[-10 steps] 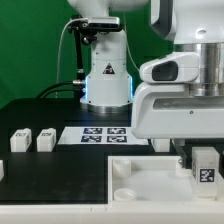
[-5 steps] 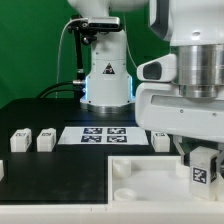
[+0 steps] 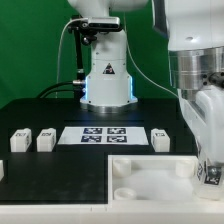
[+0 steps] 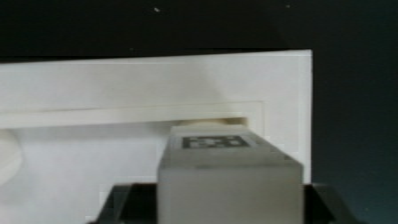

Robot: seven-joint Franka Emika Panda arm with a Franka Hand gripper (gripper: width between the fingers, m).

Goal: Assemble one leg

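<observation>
Over tray [image 3: 150, 180] at ext. view's right: arm low, tool [image 3: 210, 172] clamped on leg [image 4: 222, 165].

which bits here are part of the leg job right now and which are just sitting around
In the job:
- the leg, held in the gripper
- the large white tray-like part, under the gripper

Lying about:
- four spare white blocks on the black table
- the marker board

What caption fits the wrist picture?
The tool holds the tagged leg over the white tray part.
</observation>
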